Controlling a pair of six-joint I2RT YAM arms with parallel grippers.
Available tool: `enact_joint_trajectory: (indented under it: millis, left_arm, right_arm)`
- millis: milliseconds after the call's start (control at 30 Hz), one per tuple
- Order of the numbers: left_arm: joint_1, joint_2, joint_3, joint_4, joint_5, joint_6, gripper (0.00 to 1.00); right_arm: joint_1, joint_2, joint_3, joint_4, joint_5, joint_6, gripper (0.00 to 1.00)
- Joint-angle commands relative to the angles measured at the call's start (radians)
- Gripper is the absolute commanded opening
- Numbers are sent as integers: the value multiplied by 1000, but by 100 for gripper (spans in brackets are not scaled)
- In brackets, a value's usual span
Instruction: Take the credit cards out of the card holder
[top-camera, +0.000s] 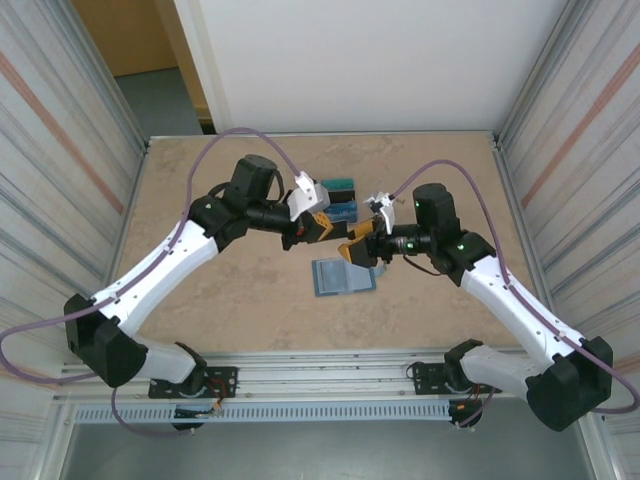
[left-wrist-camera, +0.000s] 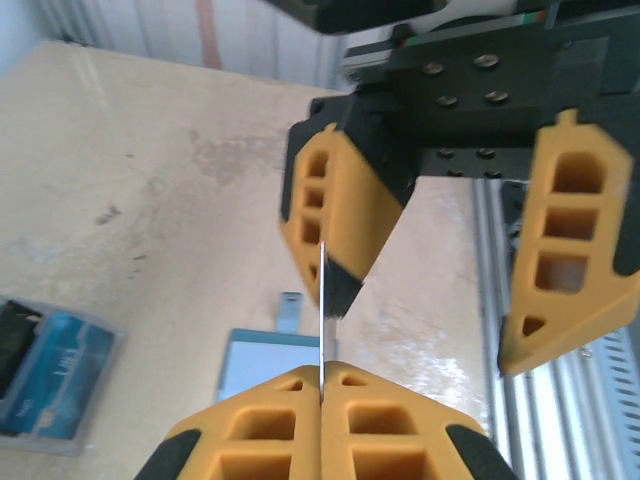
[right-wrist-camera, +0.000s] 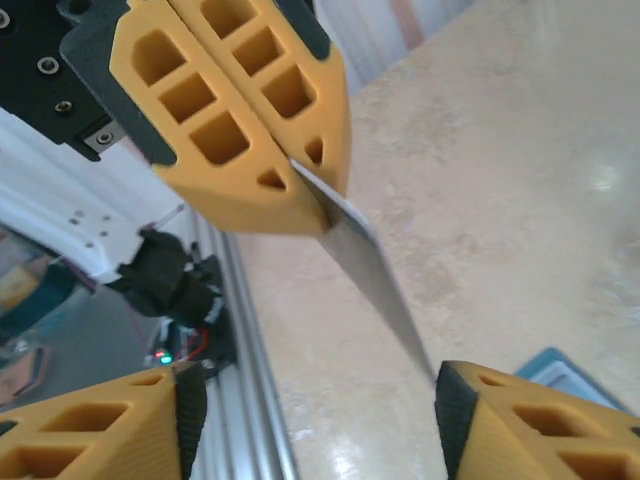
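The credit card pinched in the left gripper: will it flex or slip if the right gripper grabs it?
Probably stiff: the credit card juts straight out of the left gripper with no sag. Likely light, since a pinch at one end carries it. Its thin, smooth-looking faces may slip, so the open right gripper should close flat on them.

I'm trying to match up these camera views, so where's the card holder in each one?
Top: holder at centre, just below the left fingers.
Left wrist: holder low centre, left of the held card.
Right wrist: holder bottom right, a corner peeking.
Shared landmark: left fingers pinching that card.
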Motion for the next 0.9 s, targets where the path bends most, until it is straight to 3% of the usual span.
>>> enact_joint_trajectory:
  millis: [0, 33, 67, 167, 333, 500, 867]
  left_arm:
    - [29, 31, -25, 165, -52, 54, 0]
    - [35, 48, -25, 185, -60, 74, 0]
    - [39, 64, -25, 205, -65, 93, 0]
    - [60, 137, -10, 258, -72, 141, 0]
    - [114, 321, 120, 232, -8, 186, 0]
    - [153, 482, 220, 266, 66, 215, 0]
    - [156, 756, 452, 200, 16, 354, 0]
  right_arm:
    - [-21, -12, 10, -12, 98, 49, 76]
    - [-25, -12, 6, -7, 113, 62, 91]
    - [-30, -15, 1, -5, 138, 74, 99]
    - [-35, -25, -2, -18, 222, 101, 99]
    - [-39, -40, 12, -81, 461, 164, 99]
    - [-50, -38, 12, -122, 620, 238, 99]
    - [-55, -66, 5, -153, 718, 313, 99]
